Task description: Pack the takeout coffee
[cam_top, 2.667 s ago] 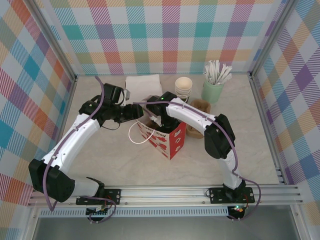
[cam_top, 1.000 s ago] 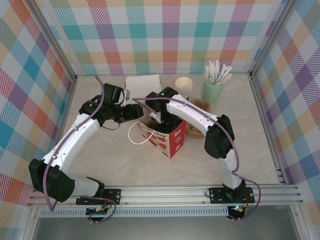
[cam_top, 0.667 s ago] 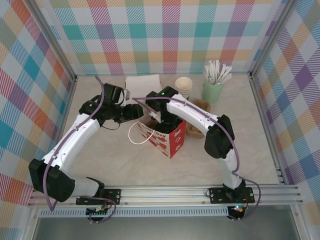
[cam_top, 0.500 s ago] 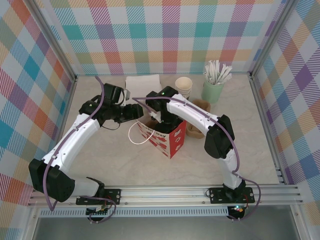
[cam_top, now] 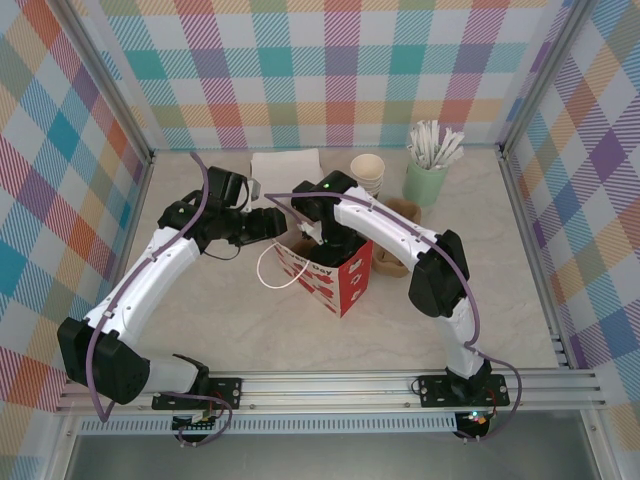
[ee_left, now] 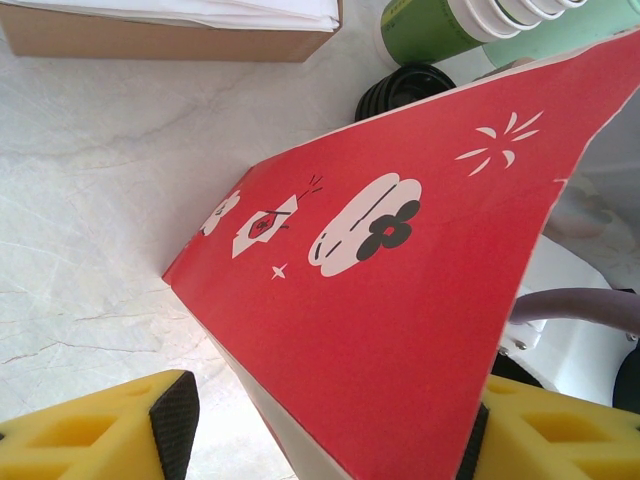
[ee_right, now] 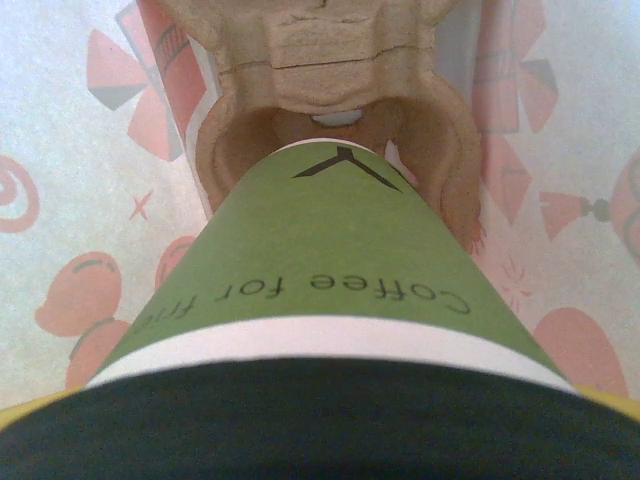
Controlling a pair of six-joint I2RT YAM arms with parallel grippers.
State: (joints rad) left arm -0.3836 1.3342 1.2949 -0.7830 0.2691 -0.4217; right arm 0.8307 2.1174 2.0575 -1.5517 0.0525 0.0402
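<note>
The right arm [cam_top: 400,235] has risen a little since a moment ago. The left arm [cam_top: 160,270] and the red bag [cam_top: 338,282] have stayed put. The right arm bends like a hook over the bag, and the right claw [cam_top: 321,238] points straight down into it. It is squeezing the takeout coffee [ee_right: 330,290] near its black lid [ee_right: 320,425]. The green cup's bottom sits in a pocket of the brown cup tray [ee_right: 330,45] inside the bag (I can't tell if it is all the way down). The left arm reaches in from the side. The left claw [ee_left: 330,420] has its yellow fingers [ee_left: 90,435] wide apart. The bag's red side is between them, with a gap beside one finger.
</note>
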